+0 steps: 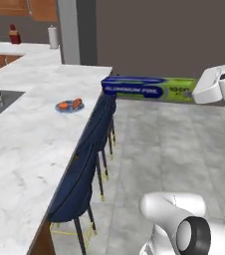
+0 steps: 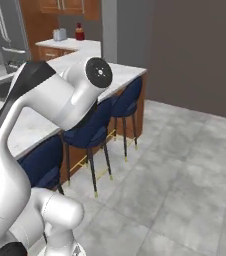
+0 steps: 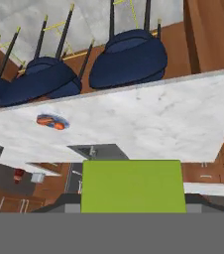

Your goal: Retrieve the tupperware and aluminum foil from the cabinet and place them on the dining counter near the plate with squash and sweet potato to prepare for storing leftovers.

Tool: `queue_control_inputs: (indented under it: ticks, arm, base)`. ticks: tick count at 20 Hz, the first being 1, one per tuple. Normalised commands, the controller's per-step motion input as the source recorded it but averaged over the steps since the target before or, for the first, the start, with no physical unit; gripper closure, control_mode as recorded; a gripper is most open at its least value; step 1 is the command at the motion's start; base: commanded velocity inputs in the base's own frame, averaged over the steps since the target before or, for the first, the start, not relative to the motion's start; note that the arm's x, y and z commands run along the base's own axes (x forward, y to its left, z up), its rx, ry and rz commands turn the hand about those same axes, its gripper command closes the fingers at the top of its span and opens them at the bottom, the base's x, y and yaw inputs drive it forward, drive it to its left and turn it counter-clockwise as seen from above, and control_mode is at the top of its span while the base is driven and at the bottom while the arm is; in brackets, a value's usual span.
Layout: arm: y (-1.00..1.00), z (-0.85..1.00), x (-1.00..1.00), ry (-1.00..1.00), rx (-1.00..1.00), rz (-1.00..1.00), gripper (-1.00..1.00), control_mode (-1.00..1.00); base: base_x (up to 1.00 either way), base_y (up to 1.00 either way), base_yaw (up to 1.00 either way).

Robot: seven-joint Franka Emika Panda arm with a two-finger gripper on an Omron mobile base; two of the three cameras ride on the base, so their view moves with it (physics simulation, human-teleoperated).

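Left base view: from behind the arm's left, facing forward and down along the long white grey-veined marble counter (image 1: 30, 144).
Right base view: from behind the arm's right, looking past the white arm.
Hand view: upside down, back from that counter (image 3: 148, 121), on the stools' side.
Shared: counter and dark blue cushioned stools (image 1: 82, 169) (image 2: 87, 132) (image 3: 129, 59).

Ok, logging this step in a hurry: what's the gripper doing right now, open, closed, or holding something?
Gripper: closed on the aluminum foil box, gripping its lime-green end and holding it level in the air beside the corner of the dining counter.
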Motion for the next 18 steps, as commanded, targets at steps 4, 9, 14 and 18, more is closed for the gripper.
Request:
queue_control_inputs:
  ticks: [4,9,14,18]
  arm:
    - [0.0,0.0,0.0,0.0,0.0,0.0,1.0,1.0]
    - [0.0,0.0,0.0,0.0,0.0,0.0,1.0,1.0]
    - [0.0,0.0,0.0,0.0,0.0,0.0,1.0,1.0]
    - [0.0,0.0,0.0,0.0,0.0,0.0,1.0,1.0]
  base:
    - [0.88,-0.84,0.55]
    - [0.85,-0.83,0.55]
    - [0.85,-0.78,0.57]
    - [0.84,-0.77,0.57]
